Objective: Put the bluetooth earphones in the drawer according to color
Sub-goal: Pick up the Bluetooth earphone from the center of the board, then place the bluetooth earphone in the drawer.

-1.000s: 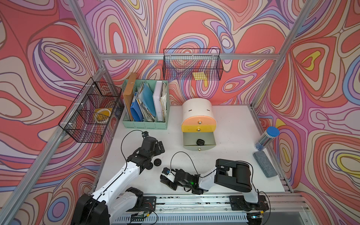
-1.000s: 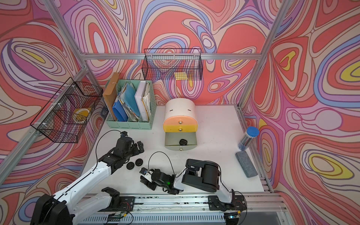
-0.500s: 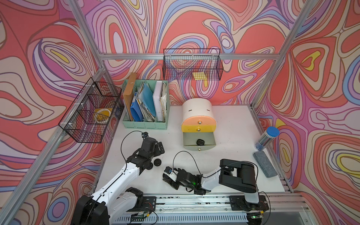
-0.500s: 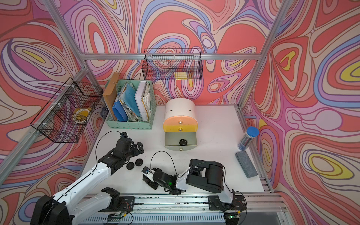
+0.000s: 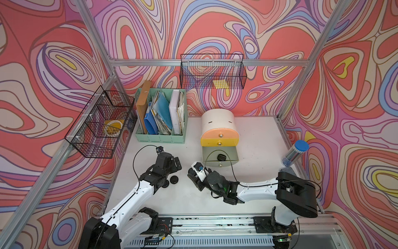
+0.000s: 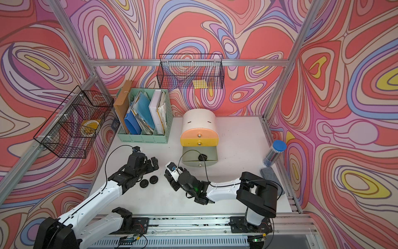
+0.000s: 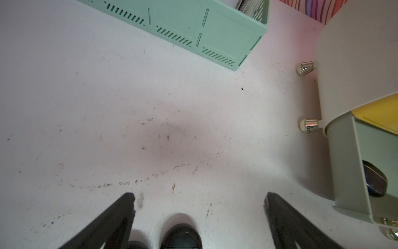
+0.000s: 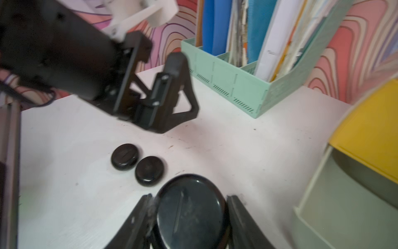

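Observation:
The drawer chest (image 5: 217, 118) (image 6: 199, 119) stands at the back middle, its grey-green bottom drawer (image 5: 229, 153) (image 7: 344, 163) (image 8: 344, 194) pulled out. One black earphone case (image 5: 221, 157) (image 6: 202, 157) (image 7: 374, 181) lies inside it. My right gripper (image 5: 192, 177) (image 6: 170, 179) (image 8: 190, 196) is shut on another black case (image 8: 190, 211), just in front and left of the open drawer. Two more black cases (image 5: 174, 180) (image 6: 144, 184) (image 8: 125, 157) (image 8: 149, 170) lie side by side on the table. My left gripper (image 5: 177, 166) (image 6: 155, 165) (image 7: 199, 197) hangs open above and behind them, holding nothing.
A mint-green file holder (image 5: 160, 138) (image 8: 237, 92) stands at the back left. Wire baskets hang on the left wall (image 5: 97, 125) and the back wall (image 5: 213, 71). A blue-capped tube (image 5: 295, 153) and a grey pad (image 6: 272, 181) lie at the right edge.
My right gripper has carried its black case from the table's front back and to the right, toward the open drawer. The left gripper has stayed open and almost still.

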`<act>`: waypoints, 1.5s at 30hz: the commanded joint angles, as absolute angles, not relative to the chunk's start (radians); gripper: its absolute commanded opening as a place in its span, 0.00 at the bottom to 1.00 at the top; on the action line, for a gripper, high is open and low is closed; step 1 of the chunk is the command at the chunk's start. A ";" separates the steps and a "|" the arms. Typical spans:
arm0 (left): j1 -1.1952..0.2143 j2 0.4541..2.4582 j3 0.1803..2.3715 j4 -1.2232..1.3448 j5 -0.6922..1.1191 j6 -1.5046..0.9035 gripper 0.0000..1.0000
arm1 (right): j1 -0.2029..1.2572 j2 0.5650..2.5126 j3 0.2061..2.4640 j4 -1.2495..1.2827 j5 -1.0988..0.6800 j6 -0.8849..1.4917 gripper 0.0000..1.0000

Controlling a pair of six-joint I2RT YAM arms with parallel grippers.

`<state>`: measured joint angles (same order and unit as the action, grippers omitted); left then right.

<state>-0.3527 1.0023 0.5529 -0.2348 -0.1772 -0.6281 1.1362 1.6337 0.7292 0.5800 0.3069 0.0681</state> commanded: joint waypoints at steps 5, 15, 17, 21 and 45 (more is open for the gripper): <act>-0.347 0.990 0.541 -0.210 -0.158 -0.634 0.99 | 1.004 1.564 0.774 0.350 0.392 0.139 0.37; -0.346 1.000 0.538 -0.201 -0.150 -0.633 0.99 | 0.837 1.516 0.798 0.199 0.429 0.196 0.40; -0.345 0.996 0.538 -0.204 -0.157 -0.634 0.99 | 0.806 1.507 0.795 0.182 0.430 0.211 0.41; -0.346 0.988 0.538 -0.216 -0.177 -0.641 0.99 | 0.762 1.499 0.790 0.161 0.430 0.225 0.42; -0.341 0.939 0.566 -0.508 -0.308 -0.884 0.96 | 0.711 1.256 0.752 -0.014 0.305 0.316 0.89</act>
